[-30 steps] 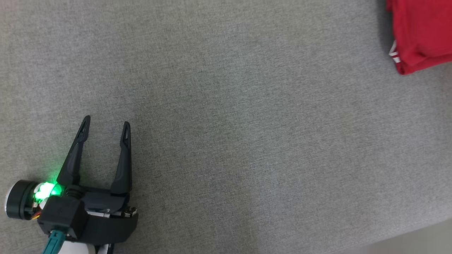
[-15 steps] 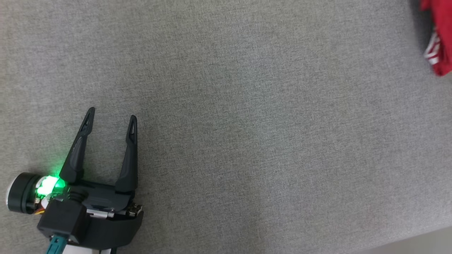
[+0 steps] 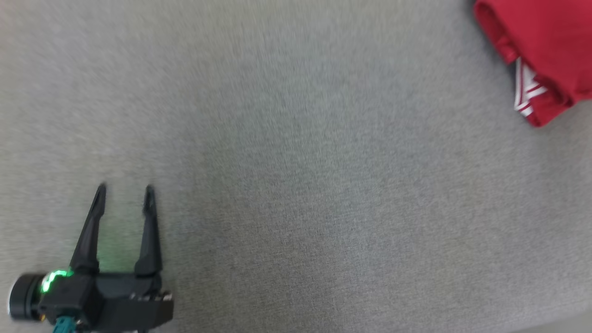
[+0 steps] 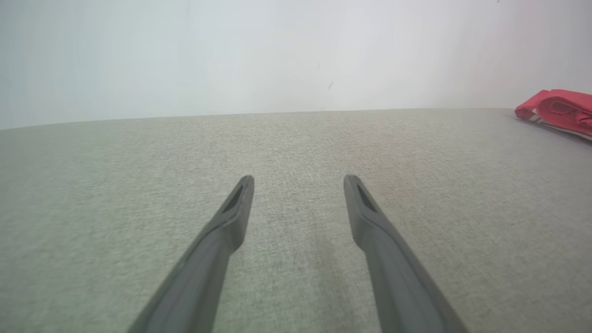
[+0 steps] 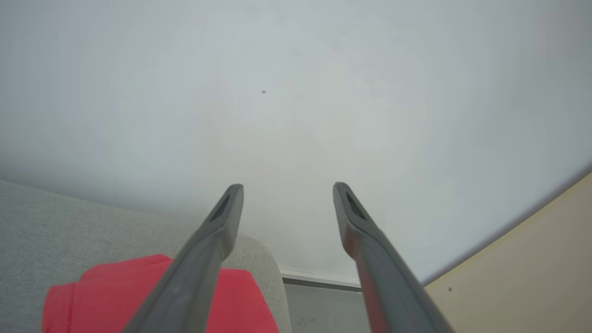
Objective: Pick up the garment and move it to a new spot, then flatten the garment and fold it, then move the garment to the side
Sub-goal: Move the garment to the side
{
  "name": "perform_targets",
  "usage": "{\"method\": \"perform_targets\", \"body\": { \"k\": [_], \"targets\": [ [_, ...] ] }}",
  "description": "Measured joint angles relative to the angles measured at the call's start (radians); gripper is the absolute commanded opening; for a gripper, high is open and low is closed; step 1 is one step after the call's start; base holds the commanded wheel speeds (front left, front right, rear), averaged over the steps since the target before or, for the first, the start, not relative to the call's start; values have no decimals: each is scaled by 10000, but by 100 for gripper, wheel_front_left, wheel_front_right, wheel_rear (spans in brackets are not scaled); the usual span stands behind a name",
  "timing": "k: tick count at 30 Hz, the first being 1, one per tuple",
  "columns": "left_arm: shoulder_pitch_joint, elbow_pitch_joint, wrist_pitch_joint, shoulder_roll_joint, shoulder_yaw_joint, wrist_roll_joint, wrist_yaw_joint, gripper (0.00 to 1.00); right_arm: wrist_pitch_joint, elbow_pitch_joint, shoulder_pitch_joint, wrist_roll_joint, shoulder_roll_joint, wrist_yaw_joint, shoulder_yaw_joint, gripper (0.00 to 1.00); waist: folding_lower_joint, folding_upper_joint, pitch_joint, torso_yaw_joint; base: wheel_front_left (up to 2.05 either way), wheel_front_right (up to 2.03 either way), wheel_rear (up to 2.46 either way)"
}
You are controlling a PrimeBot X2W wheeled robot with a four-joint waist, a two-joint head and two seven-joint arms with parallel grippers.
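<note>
The garment [image 3: 545, 51] is red with white stripes at one edge, folded, lying at the far right corner of the grey surface [image 3: 296, 175]. From the left wrist it appears as a flat red bundle [image 4: 557, 108] at the right. My left gripper [image 3: 124, 190] hovers open at the lower left, far from it, its fingers [image 4: 231, 217] empty. My right gripper [image 5: 286, 192] is open above the garment [image 5: 111, 296], fingers apart with nothing between them.
The grey surface ends at a rounded corner [image 5: 266, 259] by the garment. A pale wall [image 5: 296, 92] rises behind it, and a beige panel stands to the right. A pale strip of floor [image 3: 569, 326] shows past the front edge.
The head camera has shifted, so the garment shows more at the upper right and the left gripper sits lower. The left gripper stays open.
</note>
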Motion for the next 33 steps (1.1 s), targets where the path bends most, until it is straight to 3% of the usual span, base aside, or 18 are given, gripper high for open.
{"method": "perform_targets", "body": {
  "k": [6, 13, 22, 33],
  "targets": [
    [827, 165, 0, -134, 510, -244, 67, 100, -274, -1049, 1423, 314, 640, 0, -702, 100, -1, 0, -1157, 149, 0, 0, 0],
    [1305, 383, -2, -267, 754, -523, -23, 100, -288, -3352, 4671, -640, 1691, 0, -3053, 100, -3, -1, -2545, 454, 0, 0, 0],
    [1554, 798, 0, -382, 708, -610, -113, 100, -290, -5678, 8702, -1687, 3430, 0, -5279, 100, -3, -2, -3545, 1211, 0, 0, 0],
    [1587, 1235, 0, -458, 476, -560, -196, 100, -290, -7315, 11659, -2353, 4978, 0, -6084, 100, -3, -2, -4180, 1931, 0, 0, 0]
  ]
}}
